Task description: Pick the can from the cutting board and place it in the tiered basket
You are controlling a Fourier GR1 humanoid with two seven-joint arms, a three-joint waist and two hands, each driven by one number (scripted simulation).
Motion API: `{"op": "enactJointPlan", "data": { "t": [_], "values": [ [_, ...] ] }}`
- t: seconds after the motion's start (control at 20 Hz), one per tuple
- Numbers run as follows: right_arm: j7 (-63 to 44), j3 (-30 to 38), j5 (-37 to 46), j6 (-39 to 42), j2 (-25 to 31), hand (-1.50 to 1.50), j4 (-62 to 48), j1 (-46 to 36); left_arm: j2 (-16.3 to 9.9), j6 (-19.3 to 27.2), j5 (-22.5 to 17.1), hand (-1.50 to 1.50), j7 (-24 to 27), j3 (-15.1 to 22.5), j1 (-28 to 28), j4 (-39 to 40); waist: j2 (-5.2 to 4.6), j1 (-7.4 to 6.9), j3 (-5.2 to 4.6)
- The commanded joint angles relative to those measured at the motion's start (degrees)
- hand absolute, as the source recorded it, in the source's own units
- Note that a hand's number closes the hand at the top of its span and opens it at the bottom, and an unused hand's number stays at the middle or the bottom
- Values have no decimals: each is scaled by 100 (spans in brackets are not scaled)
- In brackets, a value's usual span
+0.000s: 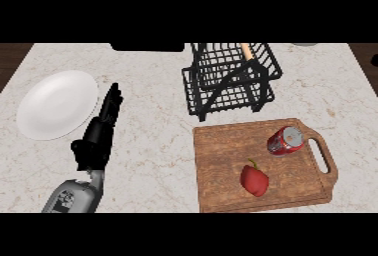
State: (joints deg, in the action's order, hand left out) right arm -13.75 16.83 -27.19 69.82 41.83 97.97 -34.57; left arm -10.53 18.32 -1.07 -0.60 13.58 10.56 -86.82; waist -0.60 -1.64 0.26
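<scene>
Nothing of the task is done as far as this view shows. The small red metal can (286, 140) stands upright on the brown wooden cutting board (221, 165), near the board's far right corner and just beside the handle slot, its silver lid end turned up toward the viewer. No hand touches it. Nearer on the same board, apart from the can, lies a red pepper with a short green stem (255, 180).

The black wire tiered basket (221, 90) stands on the pale marbled table (155, 150) just beyond the board's far edge. The can is not in it. A light wooden stick-like piece shows at its top tier — I cannot tell what it is.

The left hand (103, 125) is well to the left of the board, between the board and a round white plate (57, 104). Its black fingers lie straight and together, pointing away across the table, holding nothing and resting open. The grey forearm comes in from the lower left. Of the right hand only a black fingertip shows, at the right edge of the picture.

So the whole job is left — reaching to the can, closing round it, lifting it clear of the board, carrying it the short way to the basket and setting it down in a tier. My judgement is that the right hand is the better placed for this, since the can stands on the right side.
</scene>
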Motion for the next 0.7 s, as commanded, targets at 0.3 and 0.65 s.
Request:
{"op": "enactJointPlan", "data": {
  "t": [0.3, 0.65],
  "values": [
    [627, -152, 1145, 1317, -125, -150, 757, 209, -40, -60, 46, 0, 61, -62, -83, -66, 8, -3, -6],
    [989, -381, 1960, 1321, -89, -150, 1142, 598, 45, -9, 148, 0, -124, -34, 41, -26, 8, 55, 0]
  ]
}}
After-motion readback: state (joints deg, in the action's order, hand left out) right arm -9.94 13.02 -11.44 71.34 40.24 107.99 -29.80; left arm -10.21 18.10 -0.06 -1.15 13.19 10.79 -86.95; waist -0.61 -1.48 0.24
